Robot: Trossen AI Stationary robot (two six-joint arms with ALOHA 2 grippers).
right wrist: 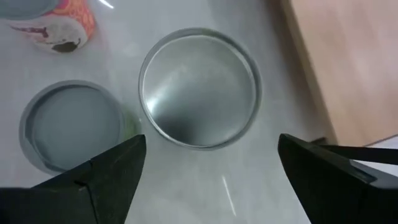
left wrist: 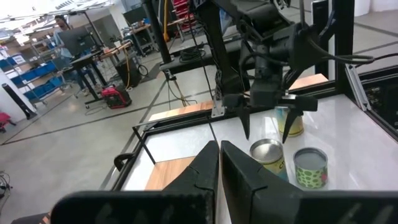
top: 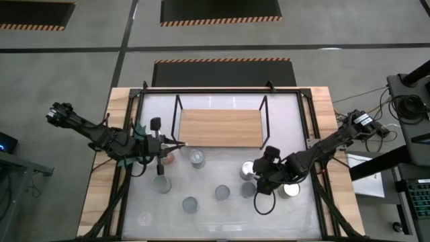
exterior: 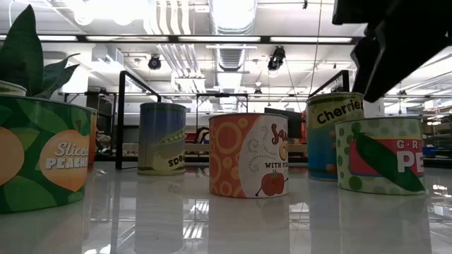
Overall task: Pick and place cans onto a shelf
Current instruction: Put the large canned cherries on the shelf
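Note:
Several cans stand upright on the white table top (top: pixel 215 215), in front of the shelf (top: pixel 220 128), a wood board in a black frame with nothing on it. My right gripper (right wrist: pixel 211 168) is open and points down over a shiny-topped can (right wrist: pixel 199 87), one finger on each side, clear of it. A grey-topped can (right wrist: pixel 71 124) stands beside that one. In the high view this gripper (top: pixel 259 178) hovers over the right group of cans (top: pixel 248 169). My left gripper (left wrist: pixel 219 168) is shut and empty, near the shelf's front left corner (top: pixel 173 144).
More cans stand at the left (top: pixel 163 183), middle (top: pixel 222 193) and right (top: pixel 290 189) of the table. One can (top: pixel 197 158) stands just in front of the shelf. The low view shows labelled cans in a row (exterior: pixel 248 155) and a plant's leaves (exterior: pixel 28 49) at left.

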